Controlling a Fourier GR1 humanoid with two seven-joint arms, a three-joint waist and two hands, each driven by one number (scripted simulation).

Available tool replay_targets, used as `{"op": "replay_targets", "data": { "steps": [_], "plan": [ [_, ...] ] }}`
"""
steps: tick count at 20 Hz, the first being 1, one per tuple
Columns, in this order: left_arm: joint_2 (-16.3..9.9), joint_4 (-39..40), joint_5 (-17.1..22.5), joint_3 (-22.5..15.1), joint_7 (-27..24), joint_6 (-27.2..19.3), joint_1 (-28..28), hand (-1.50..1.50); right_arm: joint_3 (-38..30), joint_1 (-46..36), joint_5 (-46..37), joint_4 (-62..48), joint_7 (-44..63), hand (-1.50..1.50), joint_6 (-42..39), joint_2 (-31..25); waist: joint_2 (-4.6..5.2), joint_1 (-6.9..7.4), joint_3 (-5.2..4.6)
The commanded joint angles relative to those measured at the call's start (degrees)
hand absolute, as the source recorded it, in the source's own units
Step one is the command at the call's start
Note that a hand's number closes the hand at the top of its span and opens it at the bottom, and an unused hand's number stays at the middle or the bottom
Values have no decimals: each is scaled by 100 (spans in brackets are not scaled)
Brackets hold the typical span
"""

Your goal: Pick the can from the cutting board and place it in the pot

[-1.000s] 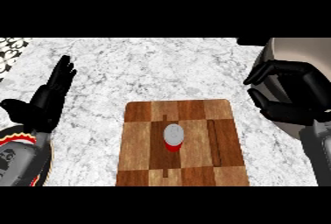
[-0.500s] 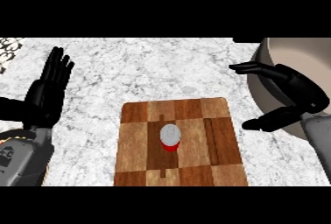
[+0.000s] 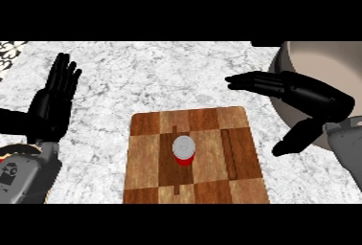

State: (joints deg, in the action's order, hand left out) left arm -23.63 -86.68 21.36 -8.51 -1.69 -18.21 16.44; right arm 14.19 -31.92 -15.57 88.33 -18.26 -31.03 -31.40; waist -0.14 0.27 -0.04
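A red can (image 3: 185, 149) with a silver top stands upright near the middle of the wooden cutting board (image 3: 145, 167). The grey pot (image 3: 311, 56) sits at the right edge, partly hidden behind my right hand. That right hand (image 3: 311, 98) is open, fingers stretched to the left and thumb hanging down, hovering above and to the right of the board, apart from the can. At the left edge my left hand (image 3: 53, 103) rests open with fingers up.
The marble counter (image 3: 163, 76) spreads behind and to the left of the board. A patterned object (image 3: 10, 50) shows at the far left corner.
My right hand has opened out and swung leftward toward the board, its fingers now pointing left. The pot is still in view at the right. My left hand rose slightly.
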Motion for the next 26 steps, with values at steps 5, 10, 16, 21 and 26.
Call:
{"op": "replay_targets", "data": {
  "steps": [5, 10, 16, 21, 26],
  "plan": [
    [173, -232, -263, 37, 93, -82, -114, 0, 622, -160, -345, 1048, 1877, -150, -681, 535, -8, -23, 1],
    [314, -47, -217, 265, -100, 200, -257, 0, 823, -176, -782, 613, 2341, -150, -703, 1088, 15, 4, 2],
    [440, -157, -400, 425, 203, 237, -25, 0, 1077, 108, -1300, 424, 2269, -150, -795, 1514, 13, -9, 4],
    [542, 284, -630, 576, 13, 421, 128, 0, 1357, 347, -1975, 71, 1632, -150, -280, 1851, 20, -19, 5],
    [542, -410, -705, 630, 495, 468, -234, 0, 1162, 243, -2062, 402, 1869, -150, -491, 2244, 10, -5, 4]
  ]
}}
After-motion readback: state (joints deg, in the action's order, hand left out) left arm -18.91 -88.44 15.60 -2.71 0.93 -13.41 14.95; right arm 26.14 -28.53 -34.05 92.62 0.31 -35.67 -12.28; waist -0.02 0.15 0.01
